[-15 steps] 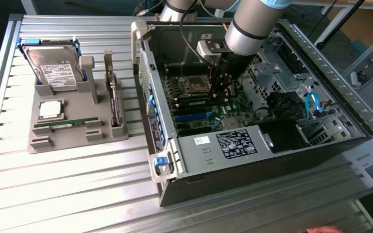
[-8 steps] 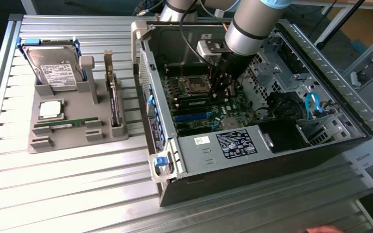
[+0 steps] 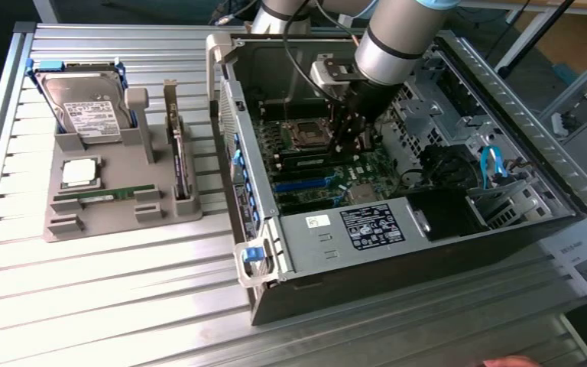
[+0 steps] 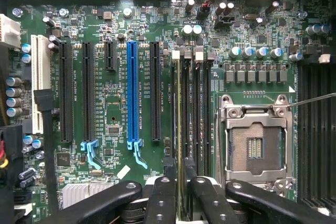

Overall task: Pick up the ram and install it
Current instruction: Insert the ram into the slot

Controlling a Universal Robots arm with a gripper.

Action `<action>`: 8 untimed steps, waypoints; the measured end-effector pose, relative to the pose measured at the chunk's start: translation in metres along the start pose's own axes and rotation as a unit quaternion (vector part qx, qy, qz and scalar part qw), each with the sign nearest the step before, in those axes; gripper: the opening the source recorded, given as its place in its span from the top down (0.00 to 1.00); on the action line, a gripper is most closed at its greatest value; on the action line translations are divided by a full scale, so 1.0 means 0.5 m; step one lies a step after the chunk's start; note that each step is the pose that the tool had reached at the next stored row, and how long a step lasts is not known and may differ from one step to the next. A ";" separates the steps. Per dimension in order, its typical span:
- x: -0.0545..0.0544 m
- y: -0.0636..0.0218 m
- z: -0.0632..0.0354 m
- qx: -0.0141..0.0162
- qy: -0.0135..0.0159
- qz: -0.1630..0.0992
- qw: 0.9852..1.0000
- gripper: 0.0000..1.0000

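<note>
An open computer case (image 3: 396, 229) lies on its side on a slatted metal desk (image 3: 120, 290), toward the exterior view's right edge of the desk. Its motherboard (image 3: 314, 164) faces up. A grey robot arm (image 3: 400, 38) reaches down into the case from the desk's far edge. Its claw (image 3: 350, 145) hangs low over the motherboard, just beside the empty processor socket (image 3: 307, 136).

From the wrist camera, the claw (image 4: 180, 174) is narrowed to a slim gap. Its two black fingertips (image 4: 169, 170) are pinched on either face of the ram (image 4: 180, 114). The ram is seen edge-on as a thin olive strip. It stands upright along the bank of black memory slots (image 4: 195, 108), between the blue expansion slot (image 4: 132, 93) and the processor socket. Whether it is pressed fully home in its slot cannot be told.

Toward the exterior view's left edge of the desk sits a grey parts tray (image 3: 120, 222). A hard drive (image 3: 88, 103) is propped at the tray's far end, and a square silver processor chip (image 3: 79, 172) lies in the middle. A second green stick (image 3: 100, 196) lies in a groove near the tray's front edge. A dark expansion card (image 3: 178, 153) stands on edge along the side nearest the case.
</note>
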State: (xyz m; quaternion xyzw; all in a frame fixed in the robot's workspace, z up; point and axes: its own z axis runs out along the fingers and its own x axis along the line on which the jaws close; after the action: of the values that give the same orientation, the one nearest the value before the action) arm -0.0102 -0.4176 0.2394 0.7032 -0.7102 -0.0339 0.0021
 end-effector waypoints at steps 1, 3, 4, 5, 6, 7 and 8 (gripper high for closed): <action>0.000 0.000 -0.004 0.000 0.000 0.000 1.000 0.81; -0.001 0.001 -0.012 0.000 0.000 0.000 1.000 0.81; -0.001 0.001 -0.020 0.000 0.000 0.000 1.000 0.81; -0.001 0.001 -0.028 0.000 0.000 0.000 1.000 0.81; -0.001 0.002 -0.034 0.000 0.000 0.000 1.000 0.81; -0.002 0.002 -0.040 0.000 0.000 0.000 1.000 0.81; -0.002 0.002 -0.046 0.000 0.000 0.000 1.000 0.81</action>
State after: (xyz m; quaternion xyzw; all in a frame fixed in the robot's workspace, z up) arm -0.0102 -0.4176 0.2622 0.7032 -0.7102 -0.0339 0.0022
